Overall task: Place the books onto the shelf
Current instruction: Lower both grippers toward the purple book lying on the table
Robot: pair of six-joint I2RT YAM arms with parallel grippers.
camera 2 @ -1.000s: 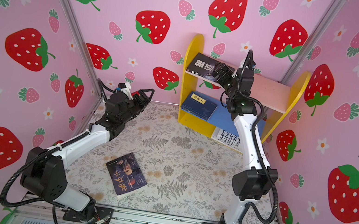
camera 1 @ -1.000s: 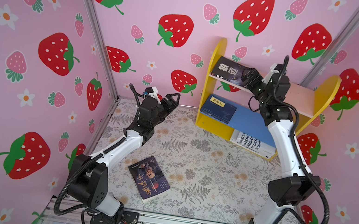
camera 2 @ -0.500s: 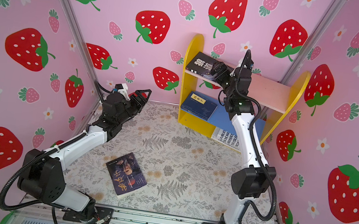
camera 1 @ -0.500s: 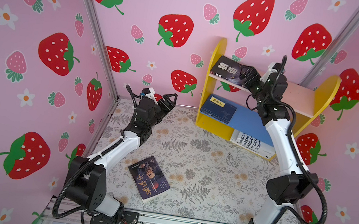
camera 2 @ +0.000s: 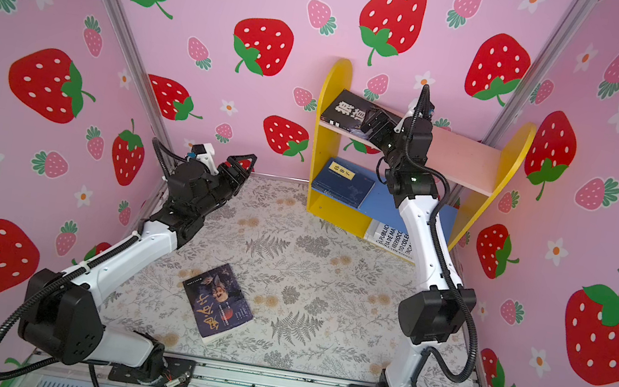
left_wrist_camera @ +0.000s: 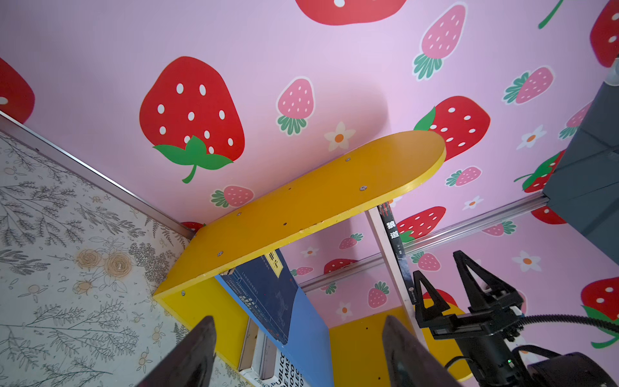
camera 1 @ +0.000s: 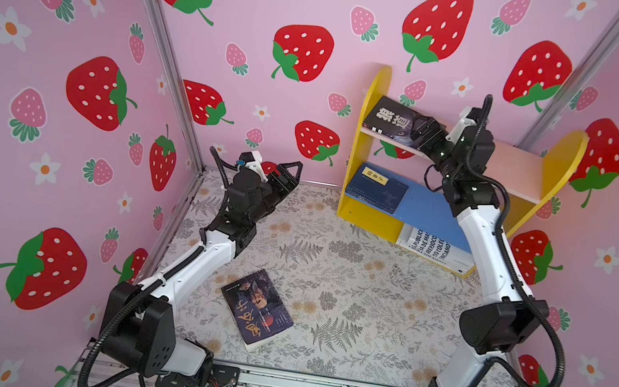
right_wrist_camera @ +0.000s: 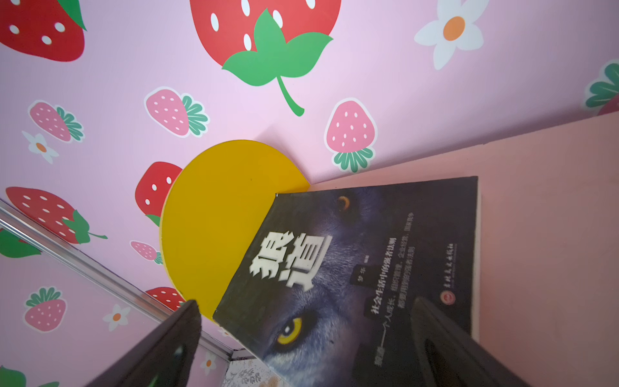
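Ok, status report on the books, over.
Both open: left gripper empty mid-air, right gripper at the shelf's pink upper board. Dark wolf-cover book lies there, ungripped. Dark illustrated book unshelved on the floral mat. Nothing in the way.

White books (camera 1: 432, 244) lie half hidden beneath blue board (camera 1: 427, 212).

Bright, soft, even light fills both top views, with darker corners, a wide-angle stretch toward the edges, and a warm reddish glow on the wall (camera 1: 538, 222) beside the shelf (camera 1: 561, 158). In the left wrist view a faint soft-edged shadow lies on the wall. In the right wrist view the fingers (right_wrist_camera: 160, 348) close to the lens are dark and blurred, and the small print on the book (right_wrist_camera: 368, 261) is soft.
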